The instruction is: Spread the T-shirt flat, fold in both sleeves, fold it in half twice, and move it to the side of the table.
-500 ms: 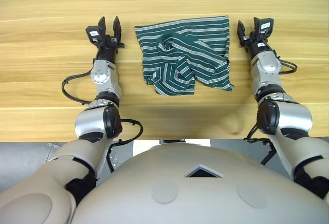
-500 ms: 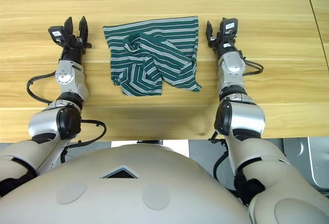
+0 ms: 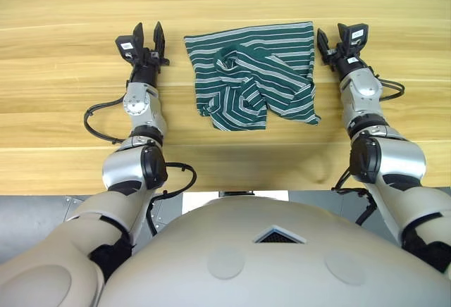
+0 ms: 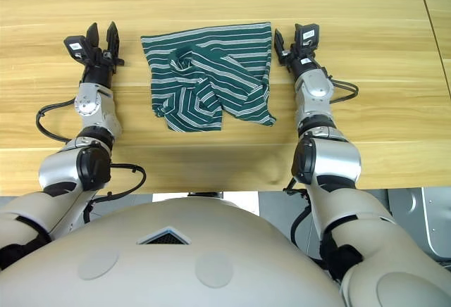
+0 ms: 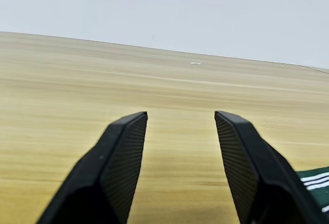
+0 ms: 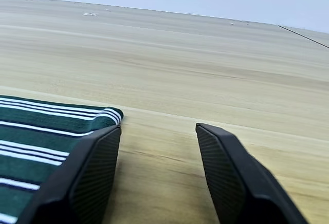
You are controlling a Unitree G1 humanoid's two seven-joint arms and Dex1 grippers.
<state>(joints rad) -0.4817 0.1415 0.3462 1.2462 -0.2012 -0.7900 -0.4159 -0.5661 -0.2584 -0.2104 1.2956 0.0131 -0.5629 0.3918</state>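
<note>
We see the T-shirt (image 3: 254, 74) lying rumpled on the bench (image 3: 70, 11) between our two pincers. Our left pincer (image 3: 149, 29) stands spread, apart from the cloth. Our right pincer (image 3: 331, 36), spread too, sits just beside the shirt's far corner.

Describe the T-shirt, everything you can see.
The T-shirt is dark green soft fabric with thin white stripes. It lies crumpled on the wooden table, roughly square in outline: far edge fairly straight, middle bunched into twisted folds, near edge uneven; sleeves cannot be made out. Not yet spread. The open right end effector is at its far right corner, contact unclear; the open left end effector stands apart to its left.
</note>
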